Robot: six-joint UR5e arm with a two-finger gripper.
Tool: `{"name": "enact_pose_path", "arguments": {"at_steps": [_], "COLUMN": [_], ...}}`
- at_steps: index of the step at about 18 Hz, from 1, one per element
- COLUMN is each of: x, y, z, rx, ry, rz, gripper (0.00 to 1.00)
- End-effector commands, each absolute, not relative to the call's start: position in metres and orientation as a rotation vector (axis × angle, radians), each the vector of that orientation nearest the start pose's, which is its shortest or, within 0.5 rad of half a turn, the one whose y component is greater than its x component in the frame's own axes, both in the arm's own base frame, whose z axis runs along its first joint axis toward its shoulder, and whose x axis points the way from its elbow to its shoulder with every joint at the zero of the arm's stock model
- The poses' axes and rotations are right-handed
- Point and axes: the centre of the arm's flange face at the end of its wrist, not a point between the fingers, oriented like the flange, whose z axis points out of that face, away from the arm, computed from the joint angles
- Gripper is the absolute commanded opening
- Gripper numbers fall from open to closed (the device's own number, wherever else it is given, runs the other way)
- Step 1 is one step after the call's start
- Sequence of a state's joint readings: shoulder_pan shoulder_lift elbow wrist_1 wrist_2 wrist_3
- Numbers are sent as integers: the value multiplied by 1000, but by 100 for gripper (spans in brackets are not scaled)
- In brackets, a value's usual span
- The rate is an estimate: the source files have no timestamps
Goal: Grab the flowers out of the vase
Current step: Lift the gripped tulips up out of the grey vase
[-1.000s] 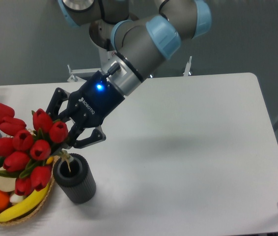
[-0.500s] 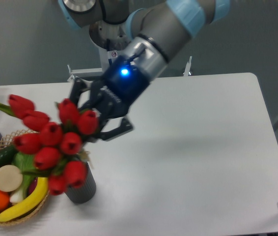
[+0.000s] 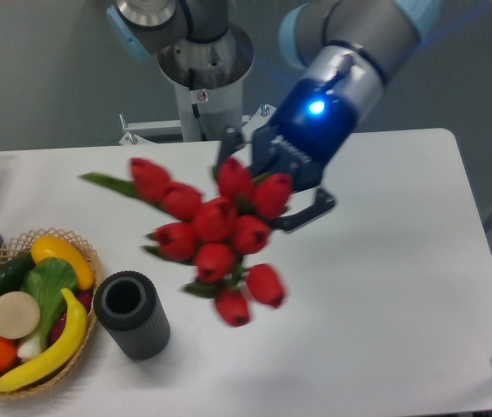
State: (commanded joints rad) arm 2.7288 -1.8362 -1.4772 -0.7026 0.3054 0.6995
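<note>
The flowers [image 3: 216,239] have swung up and right of the vase [image 3: 132,314], now clear above the worktop [image 3: 385,287], pinched by the gripper [image 3: 272,195]; a loose stem-hold could let them slip.

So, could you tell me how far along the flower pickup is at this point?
The main step looks done: the bunch of red tulip buds with green stems is clear of the short dark grey ribbed vase, whose mouth is empty. In hand: the end effector holds the bunch in the air, right of the vase and above the white table. Nothing obvious is left except perhaps steadying the lift.
</note>
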Motion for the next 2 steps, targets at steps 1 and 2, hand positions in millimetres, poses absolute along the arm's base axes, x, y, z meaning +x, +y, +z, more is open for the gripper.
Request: {"name": "enact_pose_path", "arguments": {"at_steps": [1,2], "x": [-456,-459], "y": [442,439], "z": [545,545], "rx": [-1805,-1802], "ry": [47,42], "rz": [-262,-261], "gripper": [40,40]}}
